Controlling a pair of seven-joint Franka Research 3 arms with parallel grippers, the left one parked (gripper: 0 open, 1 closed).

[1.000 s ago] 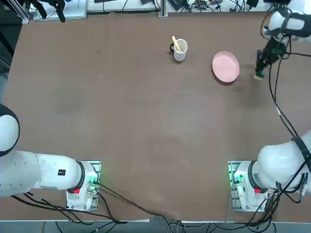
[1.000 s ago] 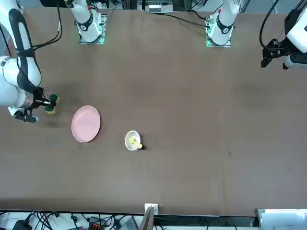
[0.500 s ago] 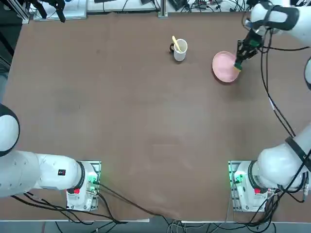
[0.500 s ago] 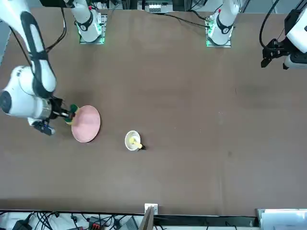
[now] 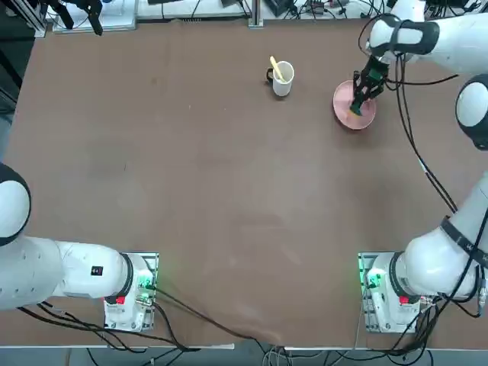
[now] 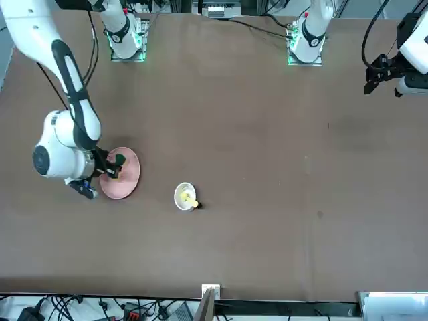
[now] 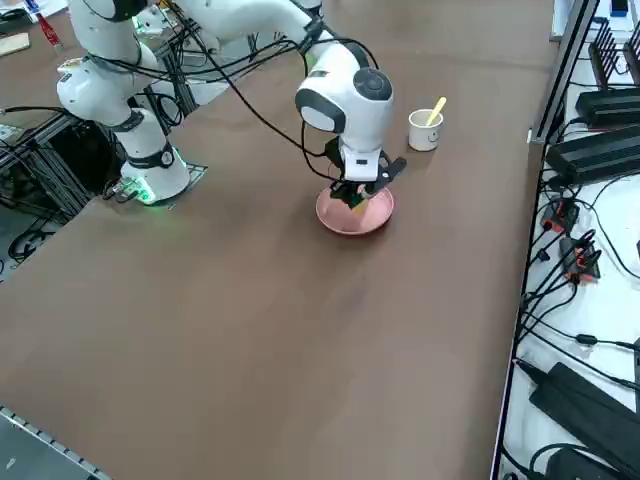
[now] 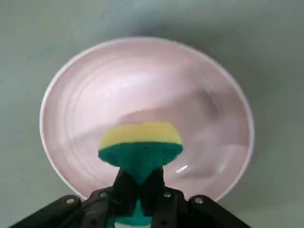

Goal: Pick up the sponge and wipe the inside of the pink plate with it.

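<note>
Fingers of our right gripper (image 8: pixel 138 190) pinch the sponge (image 8: pixel 140 149) tight above the pink plate (image 8: pixel 76 85) at the bench's far right, and pressing down off-centre could, we judge, tip or skid it.

in the wrist view the right gripper's (image 8: pixel 138 190) fingers cover the near end of the sponge (image 8: pixel 140 147), and the sponge hides the part of the plate (image 8: pixel 142 80) under it, so whether it touches the dish cannot be told. in the side view the gripper blocks the plate's far rim and the sponge can be made out at the gripper's fingertips. in the top view the right arm runs off the picture's right edge.
</note>
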